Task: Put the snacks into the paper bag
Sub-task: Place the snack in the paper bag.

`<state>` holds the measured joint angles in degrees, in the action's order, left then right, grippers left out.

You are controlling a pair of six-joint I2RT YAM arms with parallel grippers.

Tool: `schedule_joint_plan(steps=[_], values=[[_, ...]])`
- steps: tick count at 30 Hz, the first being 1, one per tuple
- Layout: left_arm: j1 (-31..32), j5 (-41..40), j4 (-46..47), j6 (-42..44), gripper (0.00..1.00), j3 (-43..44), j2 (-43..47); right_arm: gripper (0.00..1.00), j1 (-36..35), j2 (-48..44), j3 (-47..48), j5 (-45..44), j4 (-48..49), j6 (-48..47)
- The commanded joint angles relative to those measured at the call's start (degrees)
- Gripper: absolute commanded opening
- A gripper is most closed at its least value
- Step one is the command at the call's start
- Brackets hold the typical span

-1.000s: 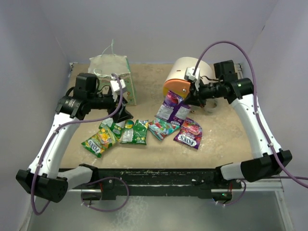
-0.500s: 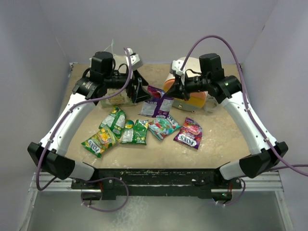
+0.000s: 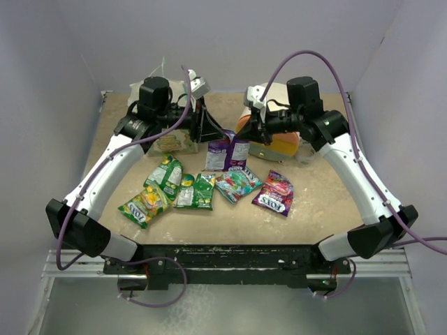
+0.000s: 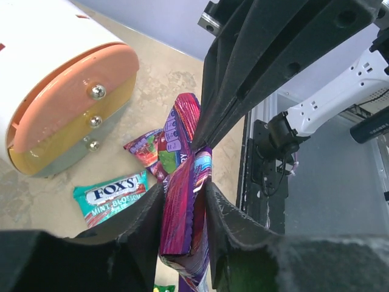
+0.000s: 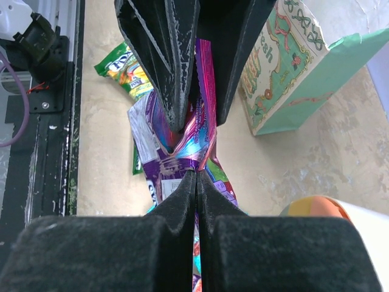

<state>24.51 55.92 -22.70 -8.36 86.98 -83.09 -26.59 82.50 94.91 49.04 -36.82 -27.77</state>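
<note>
While the right gripper holds one purple packet and the left closes on it in the air over the middle of the worktop, the bag stands upright near the far left corner. From above it is largely hidden behind the left arm. No view looks into its mouth, so I cannot tell what it contains. The drawer unit sits at the far edge, right of middle. Its orange, yellow and grey drawers are pushed in.

The right gripper is pressed together on one end of the packet. The left gripper is still closing around it from the opposite end, with a pad on each side.

Only the top view shows the whole row toward the near edge: green packets, a teal packet and a red packet. The left wrist and top views both show the drawer fronts and the teal packet's "FOX'S" lettering. The right wrist and top views both show the bag's printed side.
</note>
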Motion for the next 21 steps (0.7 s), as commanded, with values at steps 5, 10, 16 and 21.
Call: schedule_joint_plan(steps=[5, 10, 16, 21], values=[[0.27, 2.7, 4.32, -0.73, 0.18, -1.28, 3.13, 0.0, -0.17, -2.07, 0.75, 1.89, 5.15, 1.96], [0.14, 1.91, 2.93, 2.49, 0.0, -0.83, 4.88, 0.0, -0.22, -2.66, -0.75, -0.36, 5.41, 2.78], [-1.85, -1.0, -1.45, 8.74, 0.0, 1.2, 7.19, 0.34, -0.14, -5.07, -3.98, -4.42, 4.79, 2.78], [-5.79, -3.0, -4.85, 12.77, 0.0, 5.56, 8.3, 0.61, 1.41, -7.15, -3.71, -5.93, 3.02, 1.42]])
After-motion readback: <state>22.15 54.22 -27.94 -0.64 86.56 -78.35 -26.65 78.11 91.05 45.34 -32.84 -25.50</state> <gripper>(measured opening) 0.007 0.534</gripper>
